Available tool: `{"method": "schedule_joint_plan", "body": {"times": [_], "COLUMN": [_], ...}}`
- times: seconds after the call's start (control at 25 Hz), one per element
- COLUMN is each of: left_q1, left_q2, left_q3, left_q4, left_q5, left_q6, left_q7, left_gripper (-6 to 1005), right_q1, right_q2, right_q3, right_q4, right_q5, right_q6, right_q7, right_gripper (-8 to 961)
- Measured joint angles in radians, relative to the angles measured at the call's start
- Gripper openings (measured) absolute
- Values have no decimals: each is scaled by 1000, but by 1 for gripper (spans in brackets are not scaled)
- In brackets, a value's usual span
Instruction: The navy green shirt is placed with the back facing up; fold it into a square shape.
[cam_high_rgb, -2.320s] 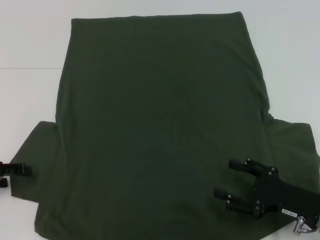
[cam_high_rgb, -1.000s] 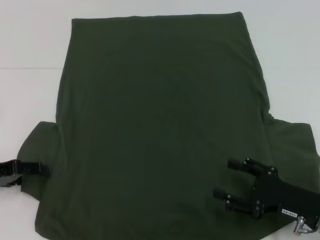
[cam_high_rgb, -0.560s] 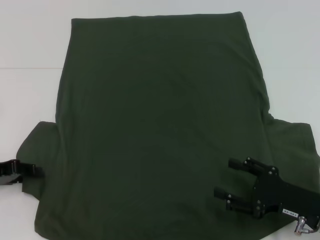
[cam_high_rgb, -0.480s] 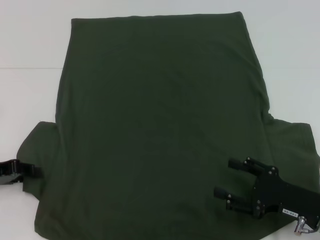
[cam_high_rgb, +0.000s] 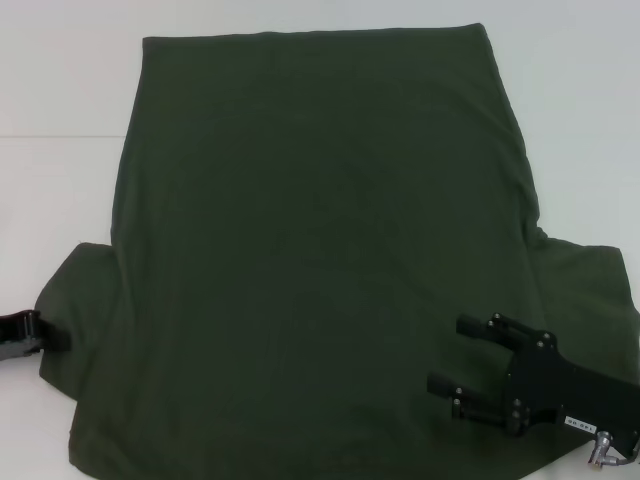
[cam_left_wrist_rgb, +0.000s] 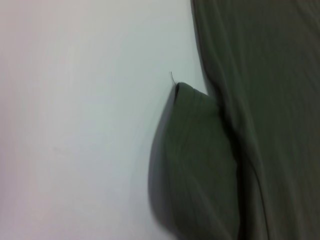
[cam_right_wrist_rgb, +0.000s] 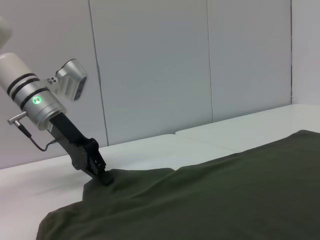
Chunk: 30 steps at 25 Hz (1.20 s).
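Lying flat on the white desk (cam_high_rgb: 60, 90), the navy green shirt (cam_high_rgb: 320, 250) shows its plain side. Beside its sleeve sits the left pincer (cam_high_rgb: 40, 335) — now closing; the right pincer (cam_high_rgb: 465, 362) hovers spread, likely readying a fold.

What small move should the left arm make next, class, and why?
Probably close the left tool on the sleeve edge and lift it inward: its tip is at the sleeve of the navy green shirt, which lies flat and unfolded. The right tool hovers open.
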Motion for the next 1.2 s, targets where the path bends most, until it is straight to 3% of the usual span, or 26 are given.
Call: {"method": "schedule_joint_plan", "body": {"times": [0.12, 0.4, 0.6, 0.8, 1.2], "left_q1": [0, -4, -8, -9, -25], "left_q2": [2, 17, 61, 88, 99], "left_q3": [0, -1, -1, -9, -3], "left_q4": [0, 6, 21, 53, 86], "left_q5": [-3, 1, 4, 5, 5], "left_q6": [4, 9, 10, 13, 38], "left_q7": [2, 3, 0, -9, -27], "left_gripper": [1, 1, 1, 1, 2], "right_q1": [0, 0, 0, 1, 3], "right_q2": [0, 0, 0, -1, 0], "right_q3": [2, 7, 7, 7, 7], "right_q4": [0, -4, -6, -7, -5], "right_q5": [0, 0, 0, 0, 0], "right_q6": [-4, -13, -17, -21, -23], "right_q7": [0, 0, 0, 0, 0], "right_gripper": [852, 852, 851, 851, 851]}}
